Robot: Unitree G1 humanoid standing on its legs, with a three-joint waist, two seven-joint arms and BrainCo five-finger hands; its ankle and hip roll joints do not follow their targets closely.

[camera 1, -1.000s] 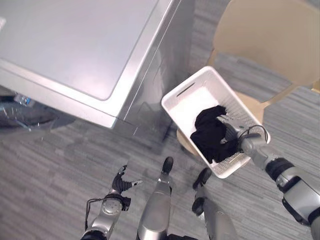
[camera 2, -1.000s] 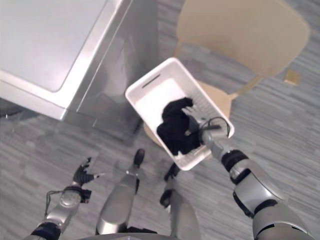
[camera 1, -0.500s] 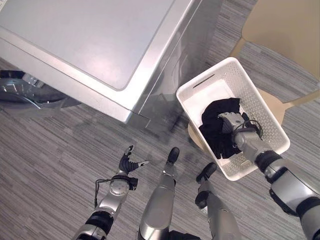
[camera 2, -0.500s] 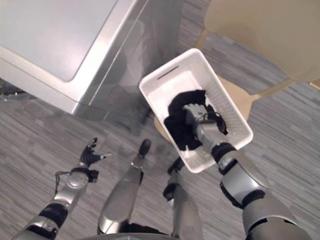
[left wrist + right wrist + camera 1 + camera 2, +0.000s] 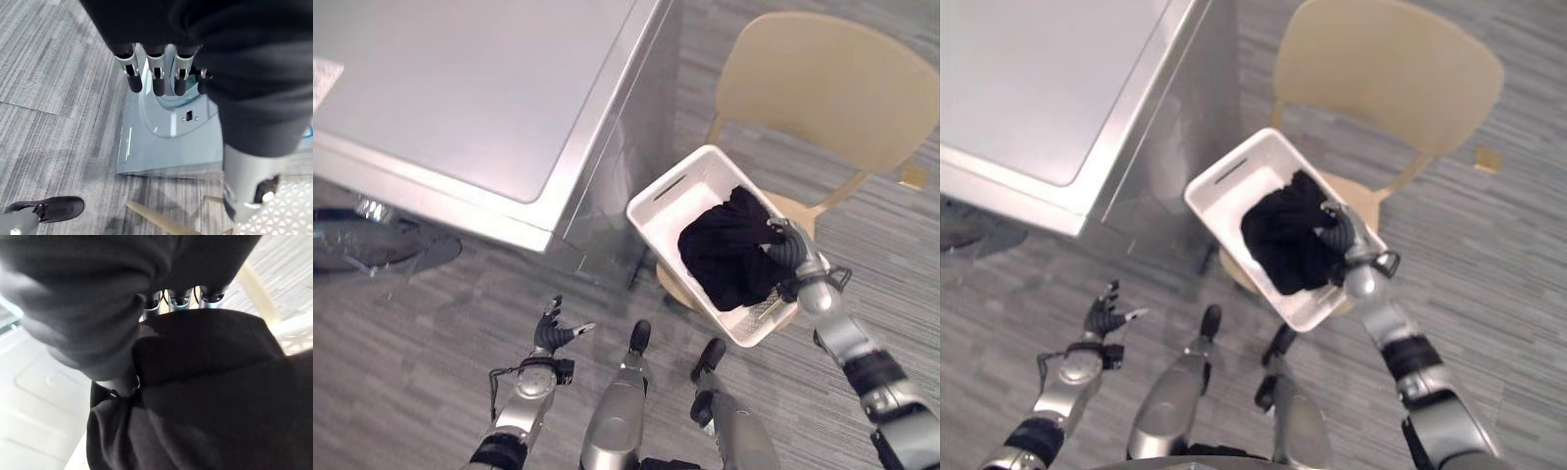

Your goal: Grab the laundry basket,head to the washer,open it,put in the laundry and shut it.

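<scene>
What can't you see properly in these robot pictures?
- Right hand's fingertips: in the right wrist view the black laundry covers them, so the grip is unclear.
- Floor of the white basket: mostly under the laundry, in both eye views.
- Chair seat: the basket sits on it.
- Washer's front: cut off at the eye views' left edge.

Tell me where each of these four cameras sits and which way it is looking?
Left eye view: on the head, looking down at the washer, the white laundry basket on a chair, and both hands.
Right eye view: beside it, same scene; right hand on the black laundry.
Left wrist view: along the left hand, fingers straight, toward the washer's front.
Right wrist view: along the right hand, fingers curled into the laundry.
Shared: washer and basket.
</scene>
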